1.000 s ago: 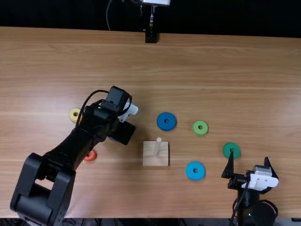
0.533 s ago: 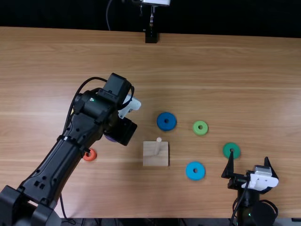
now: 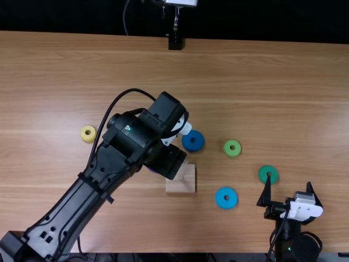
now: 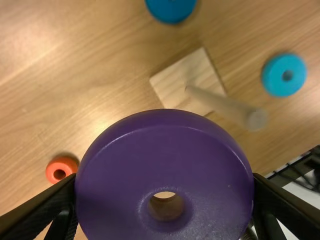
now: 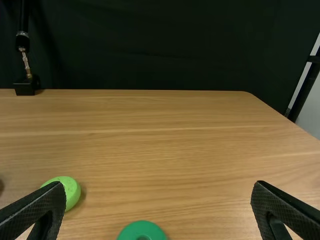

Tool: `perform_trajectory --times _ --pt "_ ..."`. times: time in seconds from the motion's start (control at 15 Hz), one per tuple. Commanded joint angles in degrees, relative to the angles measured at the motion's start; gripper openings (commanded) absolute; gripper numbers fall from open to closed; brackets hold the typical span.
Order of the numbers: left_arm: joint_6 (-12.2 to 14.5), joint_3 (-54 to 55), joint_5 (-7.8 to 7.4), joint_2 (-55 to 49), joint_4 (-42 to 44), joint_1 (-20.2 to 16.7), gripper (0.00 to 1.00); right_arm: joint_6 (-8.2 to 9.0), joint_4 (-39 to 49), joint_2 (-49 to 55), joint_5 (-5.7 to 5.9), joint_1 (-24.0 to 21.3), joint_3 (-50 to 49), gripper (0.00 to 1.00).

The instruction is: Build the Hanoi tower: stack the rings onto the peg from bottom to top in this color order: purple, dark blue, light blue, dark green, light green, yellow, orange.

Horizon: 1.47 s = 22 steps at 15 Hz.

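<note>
the left wrist view reveals the orange ring (image 4: pixel 60 164).

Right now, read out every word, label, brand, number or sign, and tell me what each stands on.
None can be read.
The purple ring, light blue ring and wooden base look plain.
The pale green spot on the left arm is too small to make out.

A robotics lab, by all appearances: two jointed machines, a left arm (image 3: pixel 68 215) and a right arm (image 3: pixel 297 248), work the near side of a wood-grain tabletop (image 3: pixel 262 82). Dark drapery (image 5: pixel 150 45) backs the scene, a slim metal-stemmed stand (image 5: pixel 25 86) rises at the far edge, and loose cable (image 3: pixel 126 16) dangles nearby, all suggesting a test station.
</note>
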State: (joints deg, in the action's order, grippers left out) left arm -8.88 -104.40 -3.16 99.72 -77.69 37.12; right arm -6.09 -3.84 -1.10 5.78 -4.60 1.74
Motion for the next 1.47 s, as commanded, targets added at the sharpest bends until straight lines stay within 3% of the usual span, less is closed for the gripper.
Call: perform_trajectory --times 0.0,0.67,1.4 --pt "-2.9 -3.8 0.31 -0.9 0.0 1.2 0.00 0.39 0.2 0.6 -0.09 0.4 -0.9 1.00" --pt "-3.0 -7.7 0.21 5.7 0.1 5.8 0.00 0.39 0.2 0.6 -0.09 0.4 -0.9 1.00" --pt "-3.1 -9.2 0.21 9.7 0.4 7.6 0.00 0.39 0.2 0.6 -0.09 0.4 -0.9 1.00"
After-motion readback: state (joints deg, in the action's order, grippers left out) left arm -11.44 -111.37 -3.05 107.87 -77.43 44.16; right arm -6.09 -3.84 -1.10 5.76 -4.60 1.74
